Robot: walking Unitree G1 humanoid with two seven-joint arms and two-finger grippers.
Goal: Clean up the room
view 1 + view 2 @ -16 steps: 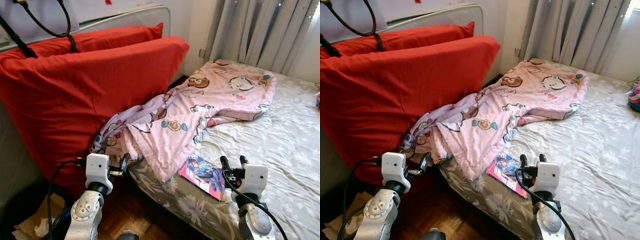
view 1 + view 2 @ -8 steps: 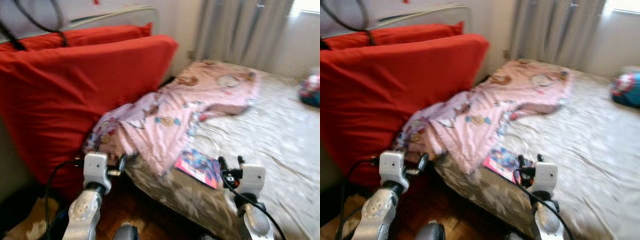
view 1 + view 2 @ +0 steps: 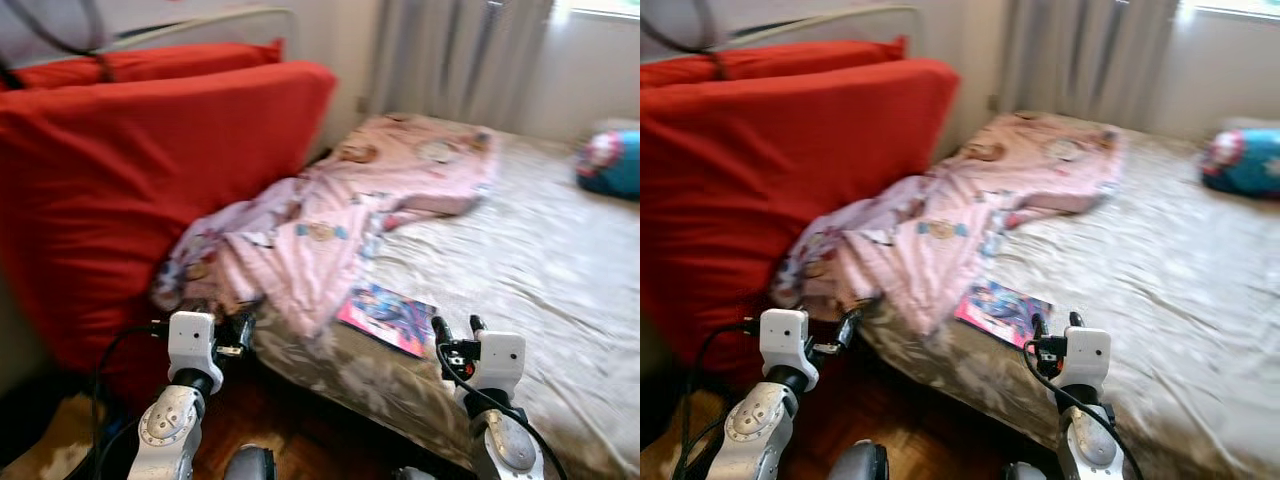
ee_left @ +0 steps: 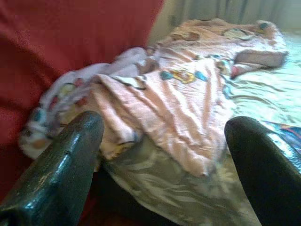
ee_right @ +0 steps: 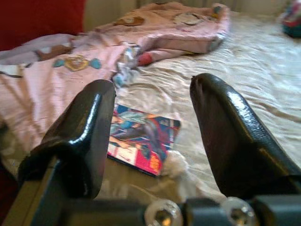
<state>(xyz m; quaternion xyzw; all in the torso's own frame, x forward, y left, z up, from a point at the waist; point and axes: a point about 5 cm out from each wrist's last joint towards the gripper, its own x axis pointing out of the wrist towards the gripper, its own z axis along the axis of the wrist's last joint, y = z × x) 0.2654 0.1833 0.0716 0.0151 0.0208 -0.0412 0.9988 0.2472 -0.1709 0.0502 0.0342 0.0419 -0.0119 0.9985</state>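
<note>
Your colourful flat comic book lies on the grey floral bed near its edge, just beside the rumpled pink cartoon-print blanket. Your right gripper hovers near it, fingers spread and empty; your left gripper is spread too, near the big red pillow.

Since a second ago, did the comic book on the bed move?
No. The comic book lies in the same spot by the tip of the pink blanket, near the bed edge. The whole picture shifted because the camera turned.
</note>
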